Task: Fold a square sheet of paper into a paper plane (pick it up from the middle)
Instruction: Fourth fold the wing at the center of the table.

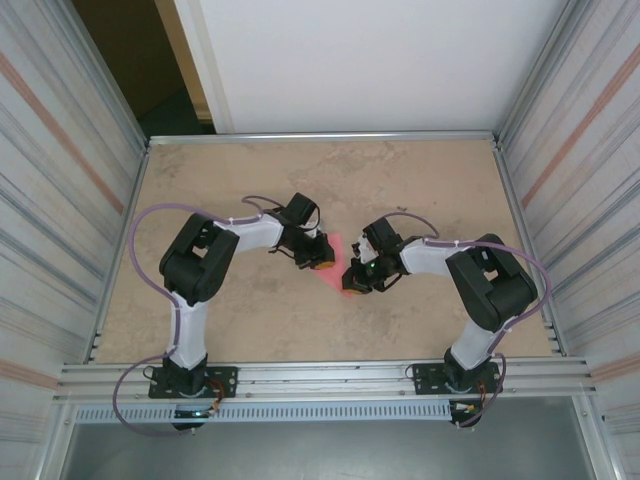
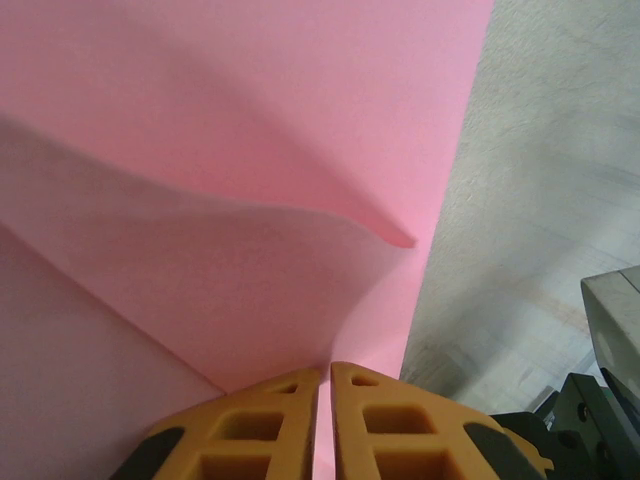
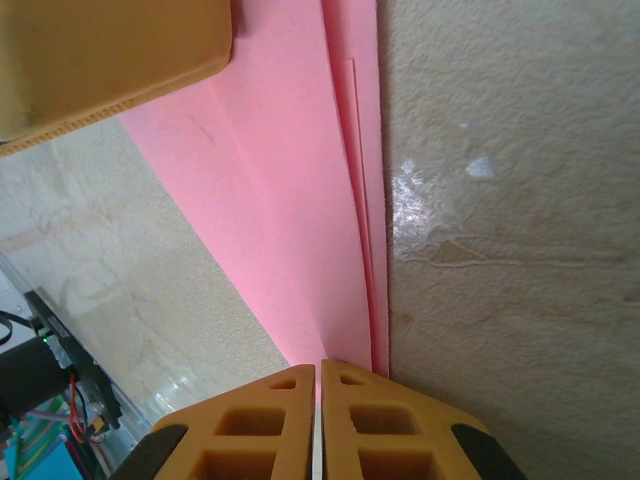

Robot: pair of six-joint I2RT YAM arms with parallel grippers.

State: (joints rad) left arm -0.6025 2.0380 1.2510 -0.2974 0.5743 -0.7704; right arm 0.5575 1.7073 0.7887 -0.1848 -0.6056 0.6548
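Paper [image 1: 340, 250] between two grippers [image 1: 318, 262] [image 1: 357, 277] (table [image 1: 250, 180] beneath)

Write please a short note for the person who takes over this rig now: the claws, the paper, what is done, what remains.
Left claw: shut, pinching the pink sheet of paper.
Right claw: still slightly open around the same sheet, facing the left one.
Paper: between both claws, near the middle of the table, one flap curling over.
Done: at least one fold; layered edges show in the right wrist view.
Left: the remaining folds; no finished plane shape yet.
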